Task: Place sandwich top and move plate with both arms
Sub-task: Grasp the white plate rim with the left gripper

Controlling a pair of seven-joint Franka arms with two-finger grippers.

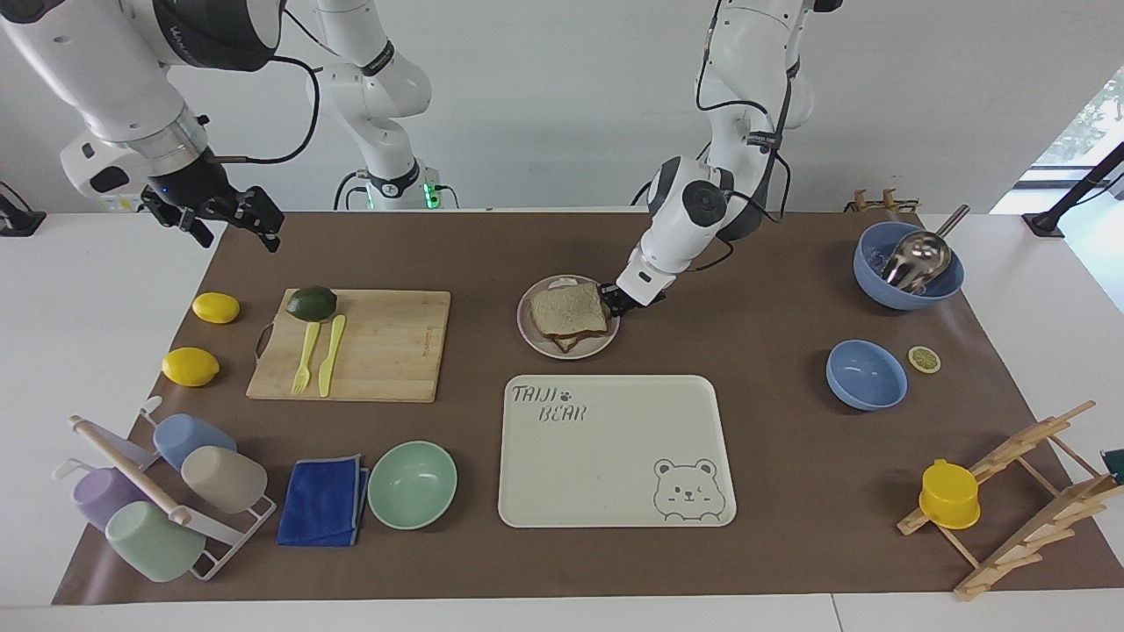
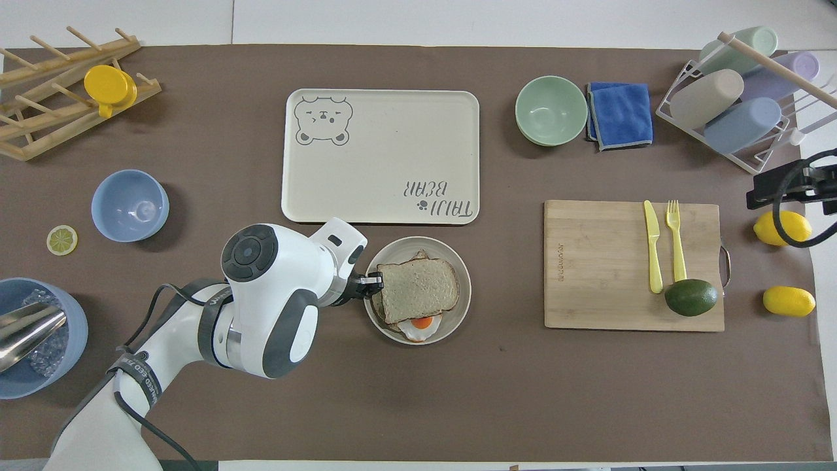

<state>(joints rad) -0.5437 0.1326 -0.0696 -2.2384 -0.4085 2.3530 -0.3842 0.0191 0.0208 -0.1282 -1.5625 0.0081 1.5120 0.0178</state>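
Observation:
The plate [image 1: 536, 338] [image 2: 461, 307] sits on the brown mat, nearer to the robots than the bear-print tray. On it lies a bread slice with a fried egg [image 2: 420, 324]. The sandwich top [image 1: 568, 308] [image 2: 418, 288] rests flat on that, slightly offset. My left gripper [image 1: 608, 299] [image 2: 371, 283] is low at the plate's rim on the left arm's side, touching the sandwich top's edge. My right gripper [image 1: 230, 228] [image 2: 788, 186] is raised and empty over the mat's corner at the right arm's end, near a lemon.
The bear-print tray [image 1: 615, 452] lies beside the plate, farther from the robots. A cutting board [image 1: 386, 342] holds an avocado, fork and knife. Two lemons [image 1: 215, 307], a mint-green bowl [image 1: 413, 484], a blue cloth, a cup rack, two blue bowls [image 1: 866, 375] and a wooden rack surround them.

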